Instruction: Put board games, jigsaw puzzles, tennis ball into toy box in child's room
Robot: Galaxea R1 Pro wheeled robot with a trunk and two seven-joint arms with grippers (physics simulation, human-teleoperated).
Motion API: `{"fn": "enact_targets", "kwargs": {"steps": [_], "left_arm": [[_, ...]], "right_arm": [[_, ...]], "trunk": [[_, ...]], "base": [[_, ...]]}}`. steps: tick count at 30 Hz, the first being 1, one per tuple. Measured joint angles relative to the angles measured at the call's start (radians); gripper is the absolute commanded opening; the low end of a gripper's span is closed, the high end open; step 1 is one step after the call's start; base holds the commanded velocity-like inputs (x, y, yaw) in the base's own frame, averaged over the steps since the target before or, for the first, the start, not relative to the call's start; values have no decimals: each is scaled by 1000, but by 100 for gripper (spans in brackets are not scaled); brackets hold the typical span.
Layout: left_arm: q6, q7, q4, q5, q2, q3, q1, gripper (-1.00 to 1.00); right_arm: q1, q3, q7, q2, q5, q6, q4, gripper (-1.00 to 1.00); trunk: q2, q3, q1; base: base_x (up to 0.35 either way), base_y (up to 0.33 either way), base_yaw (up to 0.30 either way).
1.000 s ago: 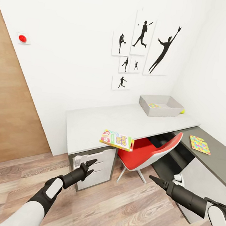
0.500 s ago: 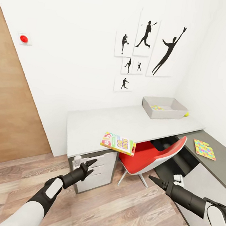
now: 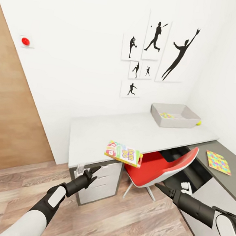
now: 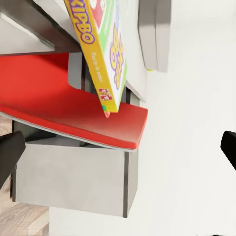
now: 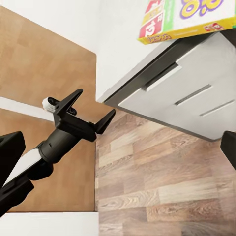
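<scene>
— Toy box, where is it?
— At the far end of the light-grey table, a shallow grey bin with sloping sides; something bright and multicoloured lies in its bottom. The tennis ball sits just beside it, toward the corner.
— And the board game?
— Glossy yellow, green and red cardboard, hanging over the table's near edge above the red-and-white chair. That chair stands tucked in between the white drawers and the lower dark-grey section, where a jigsaw puzzle lies flat.
— The arms?
— Both low over the wood-plank floor. The left gripper has its black fingers spread and holds nothing, just before the drawers. The right gripper holds nothing either; its fingers look close together from here, but I cannot tell how far apart.
— Anything else?
— Black baseball silhouettes on the white wall, a wooden door at the left.
</scene>
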Motion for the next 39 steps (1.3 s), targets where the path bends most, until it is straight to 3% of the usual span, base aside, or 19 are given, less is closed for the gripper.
{"fn": "enact_targets", "kwargs": {"steps": [25,39], "left_arm": [[-31,1,0,-1,-2,-4,-1,100],[-33,1,0,-2,-2,-3,0,100]], "right_arm": [[0,2,0,1,-2,0,-2,100],[0,3,0,2,-4,0,-2,100]], "trunk": [[0,3,0],[0,3,0]], "base": [[11,-161,34],[100,-22,18]]}}
